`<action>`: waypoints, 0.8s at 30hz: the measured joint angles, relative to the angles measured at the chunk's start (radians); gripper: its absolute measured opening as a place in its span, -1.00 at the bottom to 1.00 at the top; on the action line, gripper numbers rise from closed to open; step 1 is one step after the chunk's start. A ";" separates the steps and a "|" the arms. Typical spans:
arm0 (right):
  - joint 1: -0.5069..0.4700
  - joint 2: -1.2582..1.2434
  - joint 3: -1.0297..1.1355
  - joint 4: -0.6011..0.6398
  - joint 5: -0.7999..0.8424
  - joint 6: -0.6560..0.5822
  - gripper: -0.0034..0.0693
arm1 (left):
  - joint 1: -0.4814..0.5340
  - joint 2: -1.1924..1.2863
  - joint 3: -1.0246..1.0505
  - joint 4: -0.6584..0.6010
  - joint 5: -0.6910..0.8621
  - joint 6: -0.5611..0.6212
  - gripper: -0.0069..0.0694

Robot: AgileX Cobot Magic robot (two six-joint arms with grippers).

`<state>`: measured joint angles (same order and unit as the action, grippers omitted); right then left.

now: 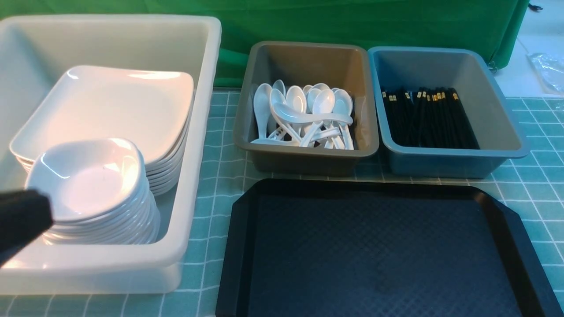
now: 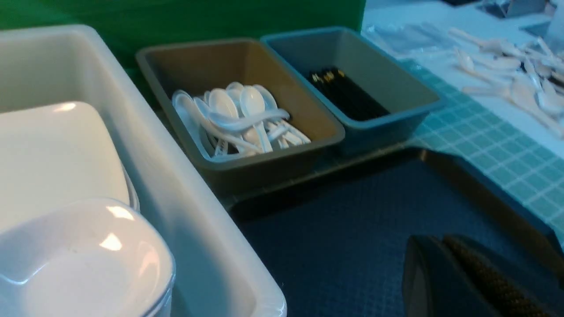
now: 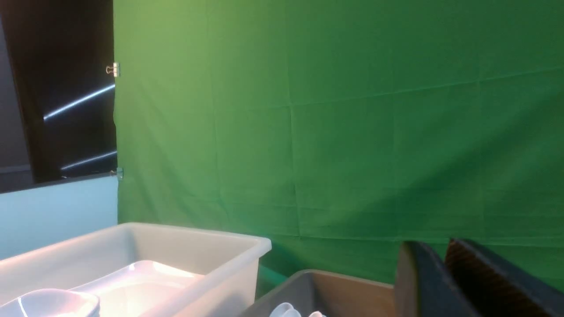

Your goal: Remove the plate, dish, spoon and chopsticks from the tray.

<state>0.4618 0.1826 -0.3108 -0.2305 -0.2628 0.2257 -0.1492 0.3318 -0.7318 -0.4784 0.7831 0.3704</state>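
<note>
So the tray (image 1: 379, 246) is seen completely bare here, nothing left on it to be grabbed. The plate (image 1: 114, 105) is found on top of a stack in the white tub (image 1: 207, 132), with a dish (image 1: 88, 176) topping a second stack just in front of it. The top spoon (image 1: 304, 116) is heaped with others in the grey tub (image 1: 308, 66). The chopsticks (image 1: 429, 119) are laid in the blue tub (image 1: 484, 88), long axis running away from the robot, gold bands at the far end.

The left gripper (image 1: 22, 220) is caught at the left edge of the front view, over the near corner of the white tub and just beside the dish stack. Its fingers are pressed together with nothing between them. The tray lies off to its right, so it's the nearer arm for that tub only.

The right gripper (image 3: 445, 281) isn't seen from the front at all. In its wrist view it's pointed across the grey tub toward the green backdrop (image 3: 352, 132), and nothing is held. A sliver of a gap is hinted at near the tips, but whether the fingers are really parted can't be told.

Honestly the job can probably be called done. No next pick is needed, just arms to be pulled back clear of the tubs.
</note>
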 joint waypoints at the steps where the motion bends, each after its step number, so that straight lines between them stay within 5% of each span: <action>1: 0.000 0.000 0.000 0.000 0.000 0.001 -0.53 | 0.000 -0.052 0.041 -0.002 -0.034 -0.024 -0.79; 8: 0.000 0.000 0.000 -0.001 0.000 0.001 -0.47 | 0.000 -0.314 0.254 0.001 -0.248 -0.063 -0.79; 24: 0.000 0.000 0.000 -0.001 0.000 0.001 -0.34 | 0.000 -0.335 0.281 0.038 -0.260 -0.064 -0.79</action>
<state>0.4618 0.1826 -0.3106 -0.2314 -0.2628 0.2267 -0.1492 -0.0032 -0.4505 -0.4407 0.5232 0.3065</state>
